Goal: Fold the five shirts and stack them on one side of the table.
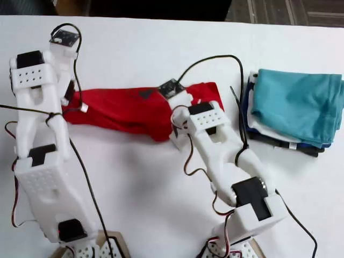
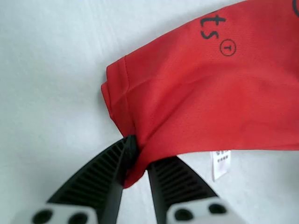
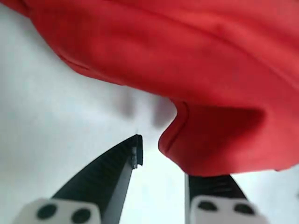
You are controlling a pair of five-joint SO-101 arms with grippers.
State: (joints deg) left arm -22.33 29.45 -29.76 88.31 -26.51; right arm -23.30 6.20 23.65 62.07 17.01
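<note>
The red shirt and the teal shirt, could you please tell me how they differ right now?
The red shirt lies stretched out long and loose; the teal shirt is folded compactly. The left gripper pinches the red shirt's edge; nothing touches the teal shirt, which tops the stack.

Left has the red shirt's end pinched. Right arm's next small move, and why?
Probably ease the right gripper forward and close on the red shirt: its jaws stand open, cloth draped over one finger, while the left gripper is shut on the shirt's hem.
</note>
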